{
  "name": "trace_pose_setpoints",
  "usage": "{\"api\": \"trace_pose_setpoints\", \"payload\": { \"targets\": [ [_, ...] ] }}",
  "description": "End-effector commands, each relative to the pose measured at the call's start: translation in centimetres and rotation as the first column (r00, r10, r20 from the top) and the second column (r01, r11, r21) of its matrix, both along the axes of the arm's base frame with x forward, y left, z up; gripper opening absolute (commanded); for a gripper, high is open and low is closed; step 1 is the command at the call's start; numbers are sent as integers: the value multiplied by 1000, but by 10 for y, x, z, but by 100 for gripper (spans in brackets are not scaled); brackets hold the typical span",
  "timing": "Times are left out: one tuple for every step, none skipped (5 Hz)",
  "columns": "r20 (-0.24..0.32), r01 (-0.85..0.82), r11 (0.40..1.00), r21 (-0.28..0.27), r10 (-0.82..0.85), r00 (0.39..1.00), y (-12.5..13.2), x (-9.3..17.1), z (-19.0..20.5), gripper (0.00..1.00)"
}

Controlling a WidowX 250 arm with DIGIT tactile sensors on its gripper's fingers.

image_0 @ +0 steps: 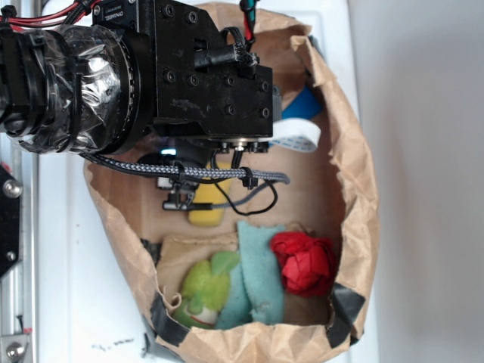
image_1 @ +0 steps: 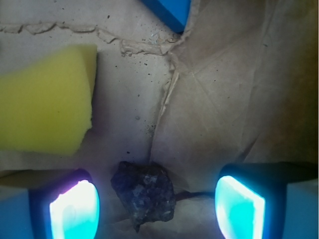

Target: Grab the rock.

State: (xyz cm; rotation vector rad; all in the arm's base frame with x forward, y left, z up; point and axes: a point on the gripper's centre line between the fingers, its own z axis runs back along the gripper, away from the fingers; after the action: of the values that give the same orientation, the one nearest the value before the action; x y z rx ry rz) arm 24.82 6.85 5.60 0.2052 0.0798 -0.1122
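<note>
In the wrist view a small dark lumpy rock [image_1: 144,192] lies on brown paper between my two glowing fingers. My gripper [image_1: 157,206] is open, with a gap on each side of the rock; the left pad [image_1: 75,209] is nearer to it than the right pad [image_1: 239,206]. In the exterior view the black arm and wrist [image_0: 197,68] hang over a paper-lined bin and hide the rock and the fingertips.
A yellow sponge wedge [image_1: 45,99] lies up-left of the rock, also seen under the arm [image_0: 206,212]. A blue block [image_1: 169,12] sits at the far edge. The bin [image_0: 355,174] also holds a red cloth ball [image_0: 304,261], a teal cloth [image_0: 261,276] and a green plush toy [image_0: 204,291].
</note>
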Motion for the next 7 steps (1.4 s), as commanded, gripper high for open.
{"api": "trace_pose_setpoints", "payload": {
  "targets": [
    [25, 53, 998, 16, -54, 998, -10, 0, 6, 100],
    [7, 75, 997, 17, -75, 997, -13, -6, 1, 100],
    [-4, 84, 996, 19, -84, 996, -14, -7, -6, 100],
    [-12, 80, 996, 32, -80, 997, -11, -2, -16, 100],
    [-15, 75, 996, 57, -74, 997, -10, 0, -25, 100],
    [-16, 70, 994, 82, -69, 998, -8, 4, -36, 100],
    [-27, 83, 993, 89, -81, 996, -8, 1, -45, 100]
  ]
}}
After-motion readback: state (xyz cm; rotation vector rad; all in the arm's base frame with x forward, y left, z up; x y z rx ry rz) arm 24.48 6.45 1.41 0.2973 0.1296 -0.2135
